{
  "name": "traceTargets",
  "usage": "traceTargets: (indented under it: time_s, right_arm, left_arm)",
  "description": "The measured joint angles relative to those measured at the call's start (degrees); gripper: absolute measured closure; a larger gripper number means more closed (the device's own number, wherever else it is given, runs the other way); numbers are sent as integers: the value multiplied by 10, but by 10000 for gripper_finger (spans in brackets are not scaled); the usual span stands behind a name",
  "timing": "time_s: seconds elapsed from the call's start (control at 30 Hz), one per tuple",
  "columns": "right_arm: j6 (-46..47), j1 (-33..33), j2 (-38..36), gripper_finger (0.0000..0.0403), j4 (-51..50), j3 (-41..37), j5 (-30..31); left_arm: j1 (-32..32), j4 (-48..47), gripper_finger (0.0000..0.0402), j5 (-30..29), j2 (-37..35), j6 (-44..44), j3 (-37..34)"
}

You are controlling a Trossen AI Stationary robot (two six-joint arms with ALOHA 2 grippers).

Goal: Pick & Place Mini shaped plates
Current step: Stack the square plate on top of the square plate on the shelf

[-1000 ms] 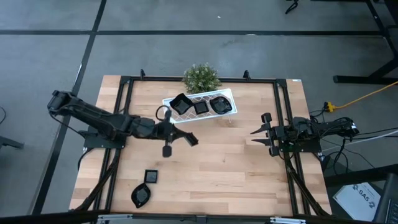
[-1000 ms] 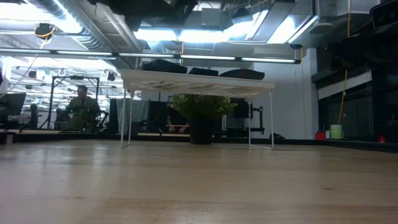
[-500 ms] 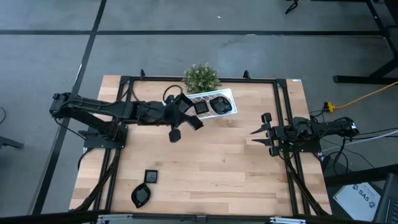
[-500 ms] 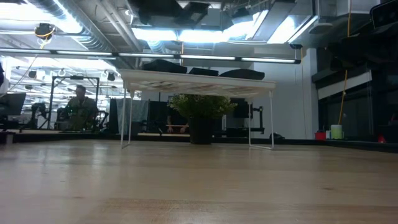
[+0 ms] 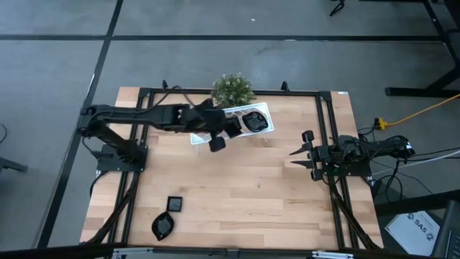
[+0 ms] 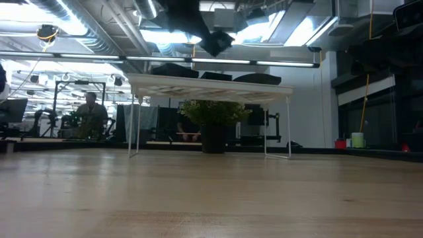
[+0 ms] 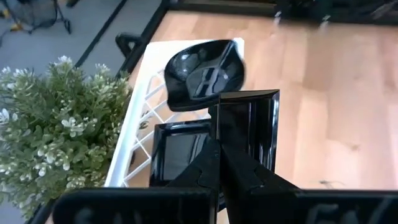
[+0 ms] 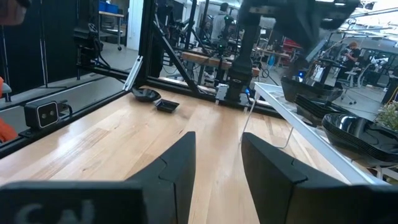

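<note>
Left end effector (image 7: 219, 163) hangs over the white rack (image 5: 266, 109) at the far side of the table (image 5: 244, 194), fingers pinched together on the rim of a small square black plate (image 7: 249, 127), which stands nearly upright between them. Left wrist view: under the held plate, another square black plate (image 7: 177, 149) lies flat on the rack, and beyond it sits a leaf-like black plate (image 7: 204, 73). High view: the left arm reaches in from the table's left edge and covers the left part of the rack; a rounded black plate (image 5: 255, 120) shows on the rack's right part. Low view: the rack stands on thin white legs with dark plates on top, and the end effector with its plate is dark against the ceiling lights above it. A small green plant (image 5: 232, 89) stands just behind the rack at the table's far edge. Two more black plates lie on the near left part of the table, well apart from the rack: a small square one (image 5: 173, 204) and a leaf-like one (image 5: 164, 226) just nearer the edge. Right end effector (image 5: 293, 156) waits over the right side of the table, fingers spread apart, holding nothing. A person (image 6: 89, 114) sits in the room beyond the table.
</note>
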Motion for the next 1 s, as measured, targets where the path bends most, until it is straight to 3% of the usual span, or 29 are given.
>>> traceTargets:
  time_s: [0.33, 0.47, 0.63, 1.0]
  right_arm:
    - [0, 0, 0, 273, 0, 0, 0]
    - [0, 0, 0, 273, 0, 0, 0]
    - [0, 0, 0, 273, 0, 0, 0]
    - [0, 0, 0, 273, 0, 0, 0]
  left_arm:
    - [46, -134, 400, 2, 91, 20, 136]
    - [69, -173, 400, 62, 108, 20, 175]
    - [98, -200, 400, 115, 117, 20, 191]
    - [136, -214, 400, 163, 145, 7, 191]
